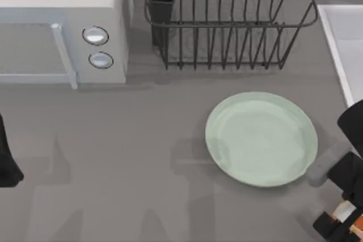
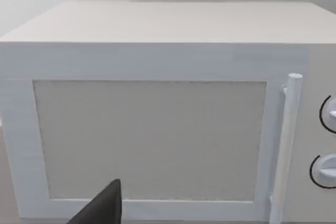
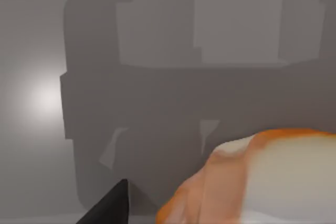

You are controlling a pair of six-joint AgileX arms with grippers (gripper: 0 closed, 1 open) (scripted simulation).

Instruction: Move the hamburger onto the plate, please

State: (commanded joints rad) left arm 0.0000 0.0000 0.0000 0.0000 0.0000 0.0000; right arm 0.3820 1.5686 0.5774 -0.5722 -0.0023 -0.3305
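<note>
The right end effector (image 1: pixel 347 222) sat at the lower right corner of the top view, its fingers closed on the hamburger (image 3: pixel 262 179), an orange and cream lump close in the right wrist view. The mint-green plate (image 1: pixel 261 138) lay bare just up-left of it on the grey bench (image 1: pixel 125 168). The left arm waited at the left edge, facing the microwave (image 2: pixel 152 129); I cannot tell how wide its end effector stood. A wire rack (image 1: pixel 227 21) stood along the top.

Open grey table (image 1: pixel 130 162) is seen left of the big round pale green plate (image 1: pixel 261 138). The back is blocked by a white box-shaped microwave (image 1: pixel 62 26) and a dark wire rack (image 1: pixel 227 21).
</note>
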